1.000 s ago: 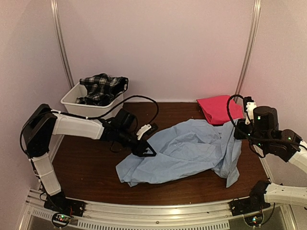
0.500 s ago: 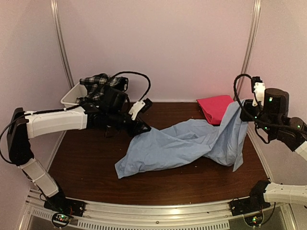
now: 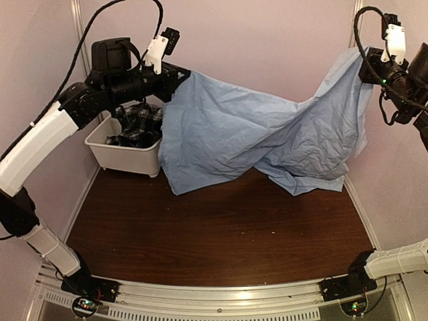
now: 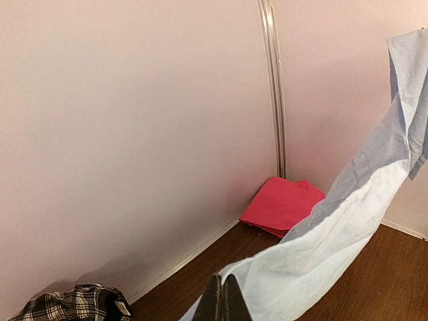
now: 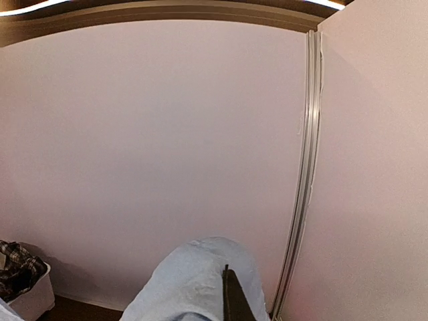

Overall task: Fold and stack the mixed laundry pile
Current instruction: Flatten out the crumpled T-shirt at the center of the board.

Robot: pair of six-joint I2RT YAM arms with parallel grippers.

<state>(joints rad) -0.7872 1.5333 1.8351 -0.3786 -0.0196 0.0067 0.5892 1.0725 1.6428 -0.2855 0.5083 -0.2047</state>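
Observation:
A light blue shirt (image 3: 254, 137) hangs stretched in the air between both arms, its lower edge just above the brown table. My left gripper (image 3: 182, 72) is shut on its upper left edge, seen as pinched fingertips (image 4: 231, 301) with blue cloth (image 4: 334, 234) beside them. My right gripper (image 3: 366, 63) is shut on the upper right corner, where blue fabric (image 5: 194, 281) bunches against its finger (image 5: 232, 297). A folded pink-red cloth (image 4: 284, 204) lies in the far right corner, hidden behind the shirt in the top view. A black-and-white plaid garment (image 3: 137, 124) sits in the tub.
A white plastic tub (image 3: 127, 154) stands at the far left of the table (image 3: 221, 227). Pale walls close the back and sides, with metal rails (image 3: 80, 40) in the corners. A metal frame (image 3: 214, 297) runs along the near edge.
Both arms rose high and lifted the blue shirt off the table, spreading it between them. The left gripper closed on the shirt's edge. The pink-red cloth became hidden in the top view.

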